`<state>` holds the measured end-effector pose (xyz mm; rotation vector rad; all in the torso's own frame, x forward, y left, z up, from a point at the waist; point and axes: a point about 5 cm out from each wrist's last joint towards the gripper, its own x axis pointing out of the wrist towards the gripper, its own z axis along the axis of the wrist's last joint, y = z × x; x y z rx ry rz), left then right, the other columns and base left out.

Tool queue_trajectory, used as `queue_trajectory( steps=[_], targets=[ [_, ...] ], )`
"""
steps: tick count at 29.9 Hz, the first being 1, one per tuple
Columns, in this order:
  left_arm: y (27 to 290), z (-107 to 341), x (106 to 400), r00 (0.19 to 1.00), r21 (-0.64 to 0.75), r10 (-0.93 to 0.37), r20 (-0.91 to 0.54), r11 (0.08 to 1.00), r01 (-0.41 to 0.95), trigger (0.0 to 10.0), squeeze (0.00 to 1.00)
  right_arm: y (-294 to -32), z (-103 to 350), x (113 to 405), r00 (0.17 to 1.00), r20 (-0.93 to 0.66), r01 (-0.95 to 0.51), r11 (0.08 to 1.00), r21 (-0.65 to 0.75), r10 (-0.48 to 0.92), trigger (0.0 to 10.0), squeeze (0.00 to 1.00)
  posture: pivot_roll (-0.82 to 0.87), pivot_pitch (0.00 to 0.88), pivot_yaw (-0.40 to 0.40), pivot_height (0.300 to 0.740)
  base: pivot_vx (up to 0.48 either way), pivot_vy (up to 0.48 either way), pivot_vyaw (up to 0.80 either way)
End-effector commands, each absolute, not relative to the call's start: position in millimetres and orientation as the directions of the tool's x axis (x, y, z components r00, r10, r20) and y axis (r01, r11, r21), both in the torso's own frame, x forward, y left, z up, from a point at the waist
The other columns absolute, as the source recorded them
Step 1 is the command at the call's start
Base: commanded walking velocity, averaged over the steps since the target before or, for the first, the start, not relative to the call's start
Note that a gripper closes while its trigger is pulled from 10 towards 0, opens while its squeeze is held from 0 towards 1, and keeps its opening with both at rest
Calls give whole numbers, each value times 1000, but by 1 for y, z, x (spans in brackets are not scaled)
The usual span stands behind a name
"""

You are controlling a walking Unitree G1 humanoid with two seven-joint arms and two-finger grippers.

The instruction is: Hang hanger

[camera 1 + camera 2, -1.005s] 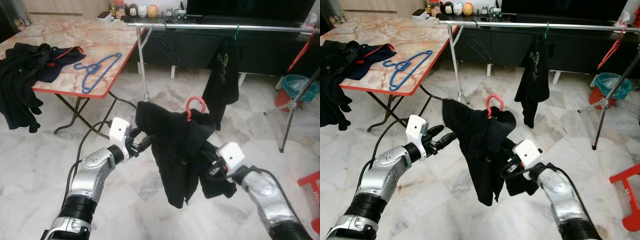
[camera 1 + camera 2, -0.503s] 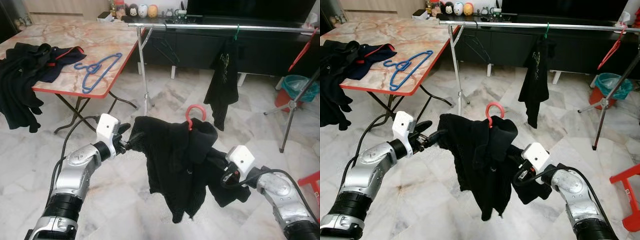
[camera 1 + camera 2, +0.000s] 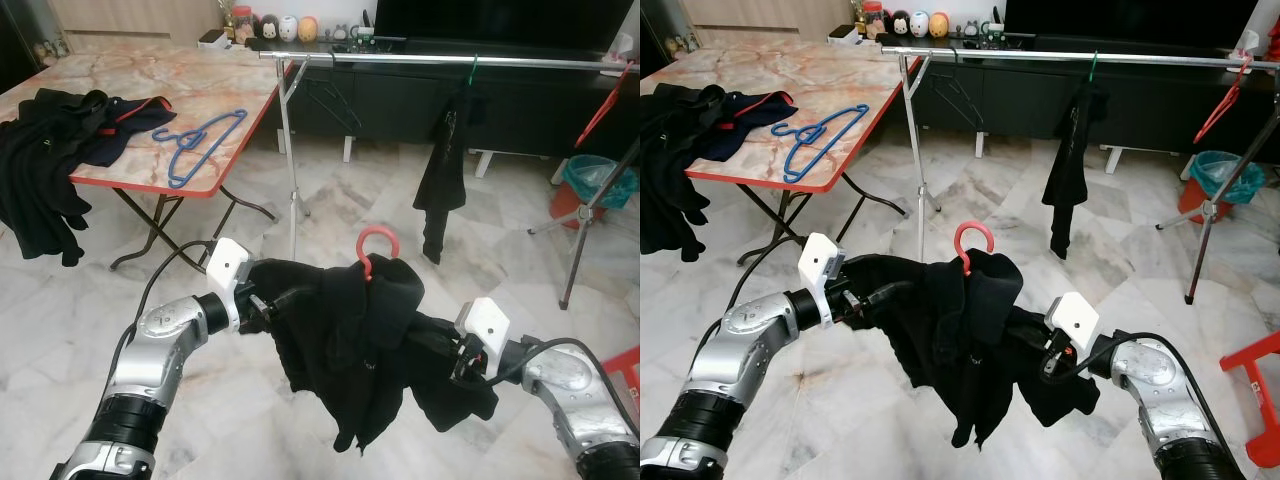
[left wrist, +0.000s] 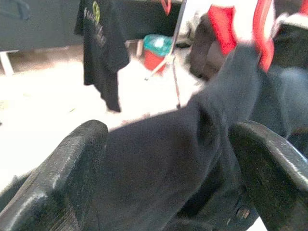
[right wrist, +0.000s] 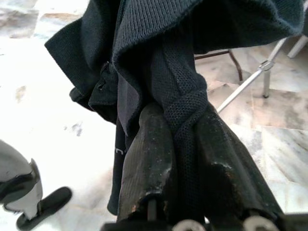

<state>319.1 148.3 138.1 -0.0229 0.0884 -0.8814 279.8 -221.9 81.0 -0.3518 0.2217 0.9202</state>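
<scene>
A black garment (image 3: 350, 340) is draped over a red hanger whose hook (image 3: 372, 245) stands upright above it. The garment is between my two grippers at about waist height over the floor. My left gripper (image 3: 275, 300) is open around its left end, and the left wrist view shows a black finger (image 4: 62, 178) on each side of the cloth. My right gripper (image 3: 445, 352) is shut on a fold of the cloth (image 5: 183, 101) at the right end. The silver clothes rail (image 3: 450, 62) runs across the room some way ahead and higher up.
A black T-shirt (image 3: 445, 170) on a green hanger, a black hanger (image 3: 330, 95) and a red hanger (image 3: 605, 100) hang on the rail. To the left stands a red-edged table (image 3: 150, 180) with blue hangers (image 3: 200, 140) and dark clothes (image 3: 50, 150). A teal bin (image 3: 595, 180) and a red stool (image 3: 625, 365) are on the right.
My two grippers have moved apart and the garment now spreads wider between them. The hanger hook now sits a little lower and further left. The camera has shifted slightly.
</scene>
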Motion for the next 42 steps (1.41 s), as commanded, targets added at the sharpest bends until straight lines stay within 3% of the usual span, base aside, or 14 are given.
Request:
queue_trajectory(
  steps=[1, 7, 8, 14, 26, 39, 42],
  targets=[
    [152, 152, 319, 620, -50, -784, -25, 621, 783, 10000, 1000, -222, 87, 280, 579, -313, -815, 541, -208, 752, 10000, 0, -20, 0, -9, 740, 0, 0, 0],
    [149, 157, 316, 584, -55, -812, -22, 584, 810, 10000, 1000, -220, 86, 279, 541, -327, -840, 512, -177, 775, 10000, 0, -16, 0, -12, 740, 0, 0, 0],
    [147, 154, 313, 563, -64, -826, -36, 564, 823, 10000, 0, -219, 86, 279, 538, -326, -842, 509, -175, 777, 10000, 0, -13, 0, -12, 740, 0, 0, 0],
    [145, 135, 301, 470, -123, -873, -129, 484, 866, 10000, 0, -217, 87, 278, 505, -326, -863, 481, -157, 799, 10000, 0, -13, 0, -11, 740, 0, 0, 0],
    [149, 132, 300, 449, -134, -877, -167, 472, 871, 10000, 0, -221, 86, 264, 340, -393, -937, 342, -67, 854, 10000, 0, -1, 0, -27, 740, 0, 0, 0],
    [153, 111, 274, 245, -195, -922, -301, 311, 930, 10000, 0, -220, 92, 266, 276, -408, -958, 282, -47, 870, 10000, 0, 8, 0, -49, 740, 0, 0, 0],
    [155, 103, 278, 296, -148, -889, -350, 365, 919, 10000, 0, -218, 93, 266, 267, -406, -961, 272, -45, 874, 10000, 0, 8, 0, -50, 740, 0, 0, 0]
  ],
)
